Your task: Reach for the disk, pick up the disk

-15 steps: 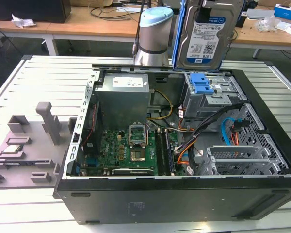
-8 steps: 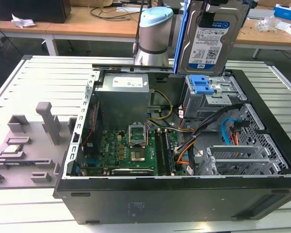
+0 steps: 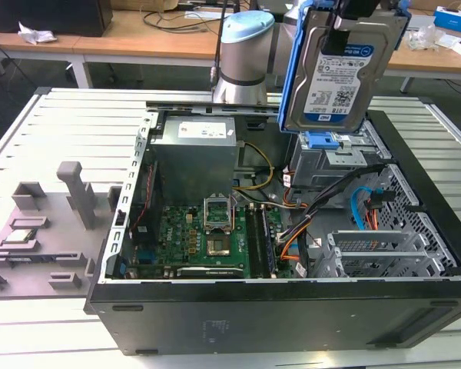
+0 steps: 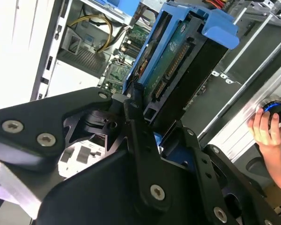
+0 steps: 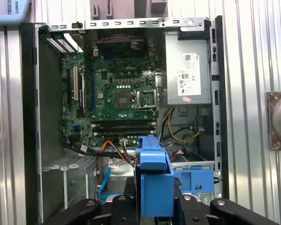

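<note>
The disk (image 3: pixel 334 77) is a silver hard drive with a blue-and-white label and a blue side frame. It hangs upright in the air above the drive bay (image 3: pixel 338 157) of the open computer case. My gripper (image 3: pixel 346 31) is shut on its upper end, with a black finger lying over the label. In the second wrist view my black fingers (image 4: pixel 133 101) clamp the disk (image 4: pixel 178 61) at its connector end. The first wrist view looks down along the blue frame of the disk (image 5: pixel 154 178) between the fingers, with the case far below.
The open black computer case (image 3: pixel 415 231) holds a green motherboard (image 3: pixel 207 231), a grey power supply (image 3: pixel 196 146) and loose cables. The arm's base (image 3: pixel 246 54) stands behind it. A grey fixture (image 3: pixel 38 231) lies at the exterior view's left. A person's hand (image 4: pixel 267 126) rests beside the case.
</note>
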Action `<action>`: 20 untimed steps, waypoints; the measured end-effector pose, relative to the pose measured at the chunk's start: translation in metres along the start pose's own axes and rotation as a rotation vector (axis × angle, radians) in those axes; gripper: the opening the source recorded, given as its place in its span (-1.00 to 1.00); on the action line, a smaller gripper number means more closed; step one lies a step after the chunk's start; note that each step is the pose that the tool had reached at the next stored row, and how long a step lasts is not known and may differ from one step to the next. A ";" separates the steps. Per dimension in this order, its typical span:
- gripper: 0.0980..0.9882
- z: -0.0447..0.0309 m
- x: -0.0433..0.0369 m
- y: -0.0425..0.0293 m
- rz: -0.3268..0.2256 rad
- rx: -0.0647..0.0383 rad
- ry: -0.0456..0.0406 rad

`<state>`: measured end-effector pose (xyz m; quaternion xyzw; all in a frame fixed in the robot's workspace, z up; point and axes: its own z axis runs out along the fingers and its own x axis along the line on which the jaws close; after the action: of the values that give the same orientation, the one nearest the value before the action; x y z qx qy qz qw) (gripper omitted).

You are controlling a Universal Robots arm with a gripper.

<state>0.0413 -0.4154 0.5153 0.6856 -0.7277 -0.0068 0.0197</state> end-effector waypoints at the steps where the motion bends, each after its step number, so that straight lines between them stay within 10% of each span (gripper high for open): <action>1: -0.40 0.0000 0.0040 -0.0002 0.000 0.000 0.0002; 20: -0.40 0.0011 0.0618 -0.0037 0.000 0.000 0.0002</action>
<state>0.0413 -0.4773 0.5152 0.6856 -0.7277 -0.0067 0.0198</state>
